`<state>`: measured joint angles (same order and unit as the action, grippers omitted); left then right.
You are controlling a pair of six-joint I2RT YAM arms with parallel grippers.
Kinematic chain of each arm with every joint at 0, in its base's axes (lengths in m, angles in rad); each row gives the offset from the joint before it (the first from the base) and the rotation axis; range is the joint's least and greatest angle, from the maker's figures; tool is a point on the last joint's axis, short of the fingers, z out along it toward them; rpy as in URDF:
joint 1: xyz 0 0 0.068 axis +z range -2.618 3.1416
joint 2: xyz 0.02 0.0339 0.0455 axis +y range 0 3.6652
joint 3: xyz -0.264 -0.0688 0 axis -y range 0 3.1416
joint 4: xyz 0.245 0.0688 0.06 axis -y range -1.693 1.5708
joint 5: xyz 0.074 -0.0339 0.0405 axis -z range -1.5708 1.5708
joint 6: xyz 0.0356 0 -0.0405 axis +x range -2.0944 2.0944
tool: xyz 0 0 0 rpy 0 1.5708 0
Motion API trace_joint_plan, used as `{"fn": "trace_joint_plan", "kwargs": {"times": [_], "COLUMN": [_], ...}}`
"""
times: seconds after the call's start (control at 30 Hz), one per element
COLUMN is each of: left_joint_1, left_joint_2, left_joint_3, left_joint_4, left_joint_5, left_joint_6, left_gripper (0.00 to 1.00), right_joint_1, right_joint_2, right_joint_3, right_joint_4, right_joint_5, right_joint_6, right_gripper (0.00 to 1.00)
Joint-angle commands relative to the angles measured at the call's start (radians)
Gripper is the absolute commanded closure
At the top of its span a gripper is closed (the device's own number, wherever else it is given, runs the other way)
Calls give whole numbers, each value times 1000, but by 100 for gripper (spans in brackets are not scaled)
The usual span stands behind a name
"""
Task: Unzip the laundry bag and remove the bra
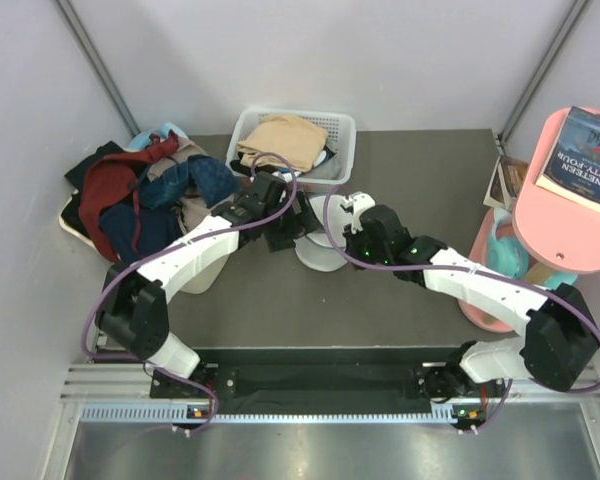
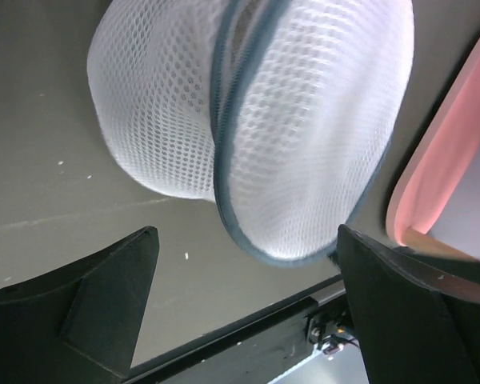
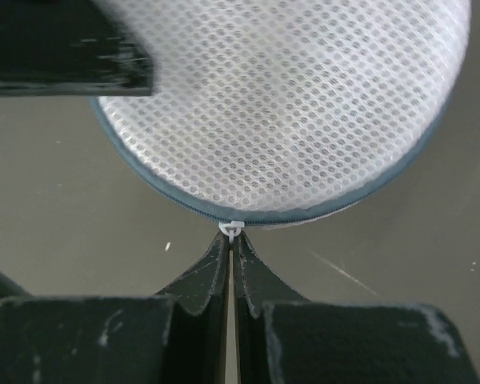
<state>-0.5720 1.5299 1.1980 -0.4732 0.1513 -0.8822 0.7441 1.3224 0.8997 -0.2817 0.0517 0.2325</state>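
Evidently unzipping: your right gripper (image 3: 230,250) pinched the zip pull (image 3: 232,230) at the rim of the laundry bag (image 3: 280,104); your left gripper (image 2: 246,240) gaped empty beside it. Next called for dragging along that rim.

The laundry bag (image 1: 320,257) lies between the left gripper (image 1: 296,233) and right gripper (image 1: 344,240).

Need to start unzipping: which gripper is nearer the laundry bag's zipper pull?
Right. The right gripper has its jaws shut on the zipper pull; the left gripper stands open at the opposite side of the laundry bag.
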Motion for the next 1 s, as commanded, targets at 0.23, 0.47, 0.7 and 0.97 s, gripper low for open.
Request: {"fn": "trace_joint_plan", "kwargs": {"times": [0.23,0.47,0.7,0.97], "left_joint_1": [3,41,86,110], "left_joint_2": [121,131,102,42], "left_joint_3": [-8,-15,-38,-93], "left_joint_4": [280,268,289,306], "left_joint_5": [123,123,185,228], "left_joint_6": [-67,-35,28,101], "left_gripper": [58,100,100,100], "right_joint_1": [54,31,-72,-218], "right_joint_2": [-68,-89,-157,-34], "right_joint_3": [57,53,-22,-18], "right_joint_4": [-10,-62,-113,-77], "right_joint_5": [-7,23,7,-38], "right_joint_6": [51,59,42,-74], "right_gripper": [100,100,100,100]}}
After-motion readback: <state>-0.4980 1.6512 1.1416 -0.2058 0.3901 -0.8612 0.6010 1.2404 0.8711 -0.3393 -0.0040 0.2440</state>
